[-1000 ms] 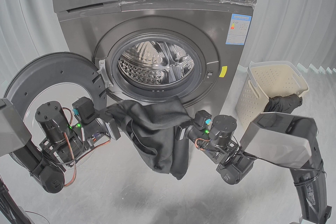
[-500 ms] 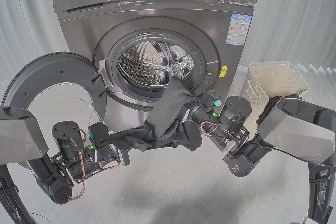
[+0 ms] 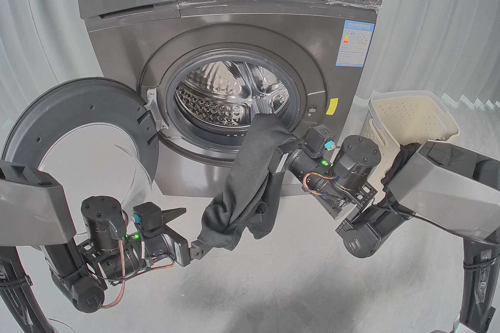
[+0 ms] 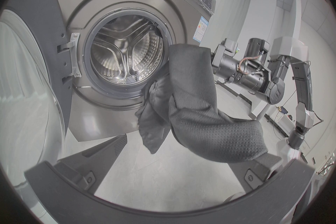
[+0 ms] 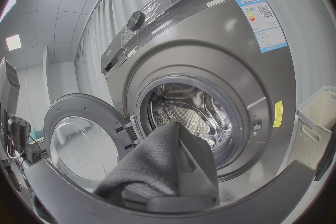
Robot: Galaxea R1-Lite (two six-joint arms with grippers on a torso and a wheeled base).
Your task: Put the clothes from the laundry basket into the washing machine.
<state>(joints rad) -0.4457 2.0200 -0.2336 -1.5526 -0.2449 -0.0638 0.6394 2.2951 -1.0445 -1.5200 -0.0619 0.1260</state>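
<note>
At the lower right of the washing machine's (image 3: 224, 37) round opening, the right gripper (image 3: 276, 162) is clamped on the upper end of a dark garment (image 3: 250, 167), holding that end in the air in front of the opening. The rest of the cloth hangs down outside in front of the machine. Its lowest fold touches one finger of the left gripper (image 3: 190, 229), which sits lower than the right one, with its fingers (image 4: 101, 154) spread wide apart and grasping nothing. The door (image 3: 78, 105) stands swung fully open to the left, so the way in is free. The drum shows bare steel wherever it can be seen, and no clothing lies inside it. I judge the task to be in its early part: this first piece is at the threshold but not yet loaded, with only its top edge near the opening and most of its length dangling below. What is left for it is to push or feed the hanging part through and let go. Off to the right, the cream laundry basket (image 3: 416, 110) leans beside the machine, and a second dark piece (image 3: 401, 159) drapes over its front rim, partly hidden behind the right arm. That one waits to be fetched; whether more lies deeper in the basket cannot be told
</note>
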